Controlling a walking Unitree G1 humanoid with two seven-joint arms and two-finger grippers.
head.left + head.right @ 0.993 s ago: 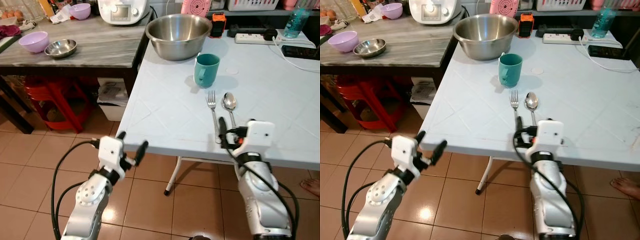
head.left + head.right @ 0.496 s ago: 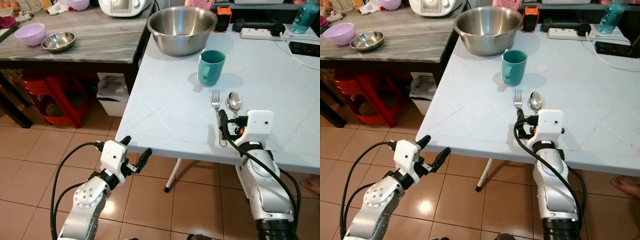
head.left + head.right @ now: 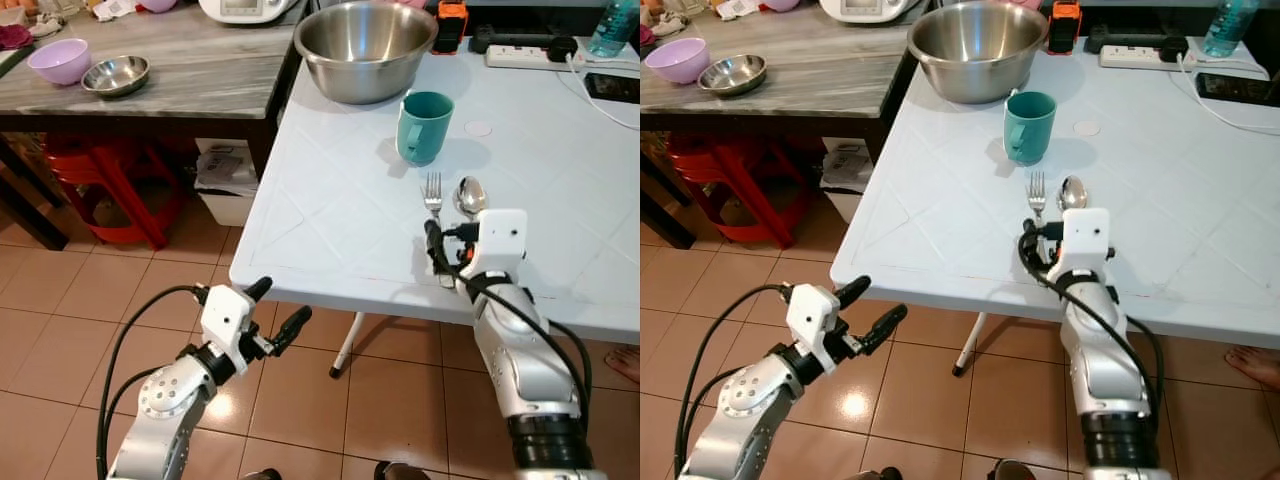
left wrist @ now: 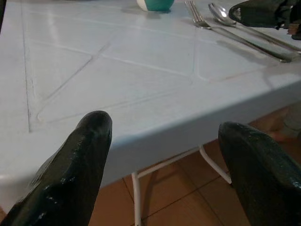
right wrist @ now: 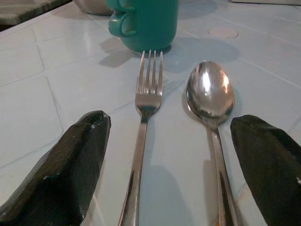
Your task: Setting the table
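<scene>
Tiled terracotta floor [image 3: 60, 310]; pale blue plastic table [image 3: 340, 200] ahead, a grey wood-grain side table [image 3: 170, 85] butting against its left edge. On the blue table: fork [image 5: 146, 101] and spoon [image 5: 210, 96] lying side by side, parallel, tines and bowl pointing toward a teal mug [image 3: 423, 127] that stands upright just beyond them. Large steel mixing bowl [image 3: 365, 48] at the far left corner, behind the mug. White power strip [image 3: 535, 55] along the back edge, cable trailing right. Side table carries a lilac bowl [image 3: 58, 61] and a small steel bowl [image 3: 116, 74], close together. Right gripper [image 5: 174, 160] low over the table near its front edge, fingers spread wide, one outside the fork handle, the other outside the spoon handle, holding nothing. Left gripper [image 4: 164, 160] about level with and in front of the table's near left corner, over the floor, fingers parted wide, empty. Red stool [image 3: 105, 190] under the side table.
</scene>
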